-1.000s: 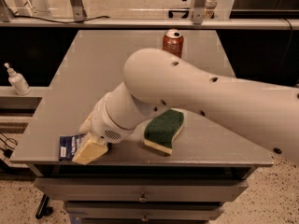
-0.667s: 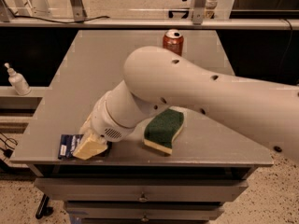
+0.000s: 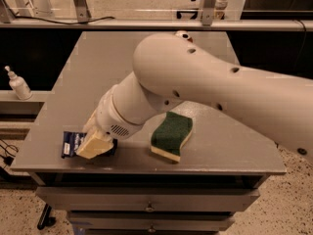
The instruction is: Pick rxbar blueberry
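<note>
The rxbar blueberry point(image 3: 72, 143), a dark-blue wrapper with white lettering, is at the front left corner of the grey table point(image 3: 98, 77). My gripper point(image 3: 94, 146) sits over the bar's right part and is shut on it. Only the bar's left end shows beside the cream-coloured fingers point(image 3: 90, 148). The bar looks slightly raised off the tabletop. My large white arm reaches in from the right and crosses the middle of the table.
A green-and-yellow sponge point(image 3: 171, 135) lies right of the gripper near the front edge. The top of a red can point(image 3: 183, 34) peeks out behind the arm at the back. A small white bottle point(image 3: 18, 84) stands on a shelf to the left. Drawers sit below the table front.
The gripper and the bar have moved up a little together, while the sponge stayed put. The arm has risen and now hides most of the red can.
</note>
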Action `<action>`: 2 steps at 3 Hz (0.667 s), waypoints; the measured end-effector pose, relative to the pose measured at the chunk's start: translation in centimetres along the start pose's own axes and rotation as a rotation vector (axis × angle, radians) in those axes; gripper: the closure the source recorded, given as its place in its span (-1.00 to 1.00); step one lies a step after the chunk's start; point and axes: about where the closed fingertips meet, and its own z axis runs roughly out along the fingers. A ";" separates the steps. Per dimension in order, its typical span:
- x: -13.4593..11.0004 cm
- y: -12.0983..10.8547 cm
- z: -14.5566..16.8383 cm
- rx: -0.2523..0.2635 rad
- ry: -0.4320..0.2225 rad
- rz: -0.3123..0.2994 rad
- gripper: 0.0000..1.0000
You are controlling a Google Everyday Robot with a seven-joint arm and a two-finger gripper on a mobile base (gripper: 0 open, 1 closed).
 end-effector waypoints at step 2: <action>-4.3 -1.9 -1.1 0.052 -0.077 -0.053 1.00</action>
